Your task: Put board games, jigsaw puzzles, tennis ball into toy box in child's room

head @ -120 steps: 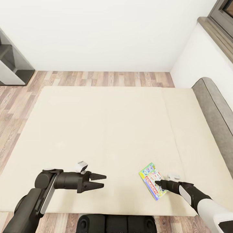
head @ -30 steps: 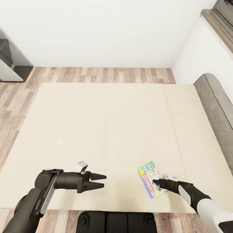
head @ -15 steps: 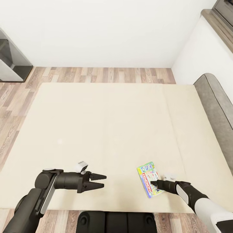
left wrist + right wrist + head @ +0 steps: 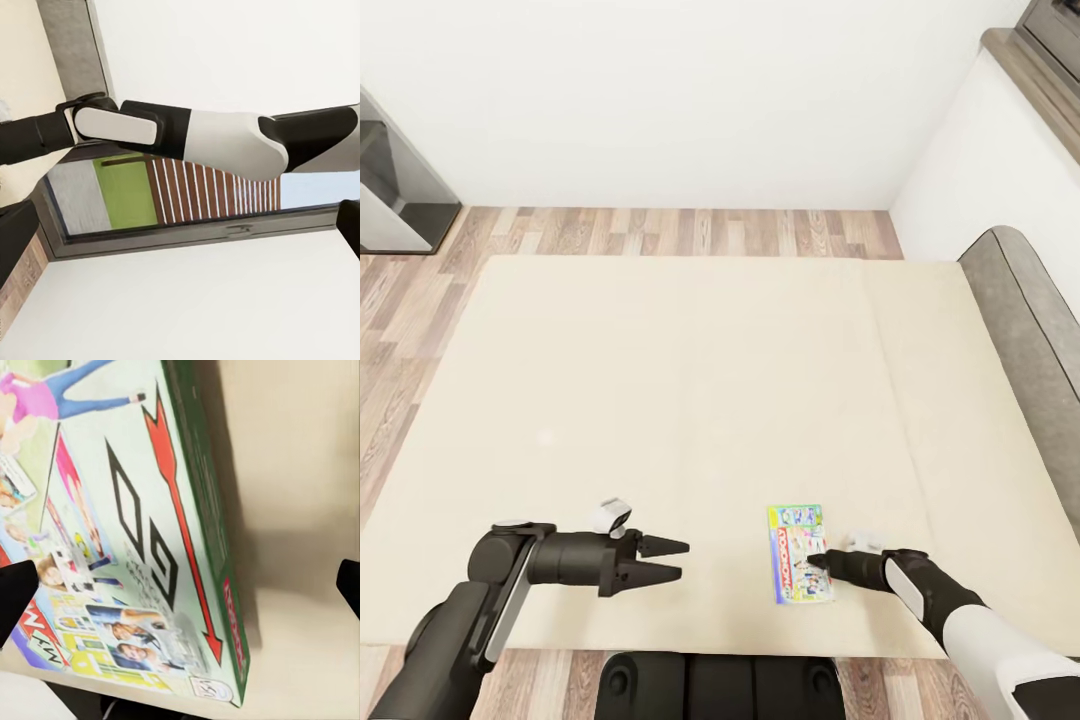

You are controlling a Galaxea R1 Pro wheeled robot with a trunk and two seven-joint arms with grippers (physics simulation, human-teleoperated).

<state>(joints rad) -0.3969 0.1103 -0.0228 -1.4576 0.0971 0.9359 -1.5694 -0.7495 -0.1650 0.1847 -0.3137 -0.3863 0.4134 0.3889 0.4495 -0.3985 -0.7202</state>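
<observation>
head view: game [image 4: 798,553] lies flat near the bed's [image 4: 690,400] front edge, right gripper [image 4: 821,562] over it. right wrist view: fingers spread, grasping nothing. left gripper [image 4: 672,560] released, apart.

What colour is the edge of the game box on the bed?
Green, on the game box; the right wrist view shows it best.

Large black "GO" with a red arrow on the green-edged board game [image 4: 142,547]; "MONOPOLY" also legible
</observation>
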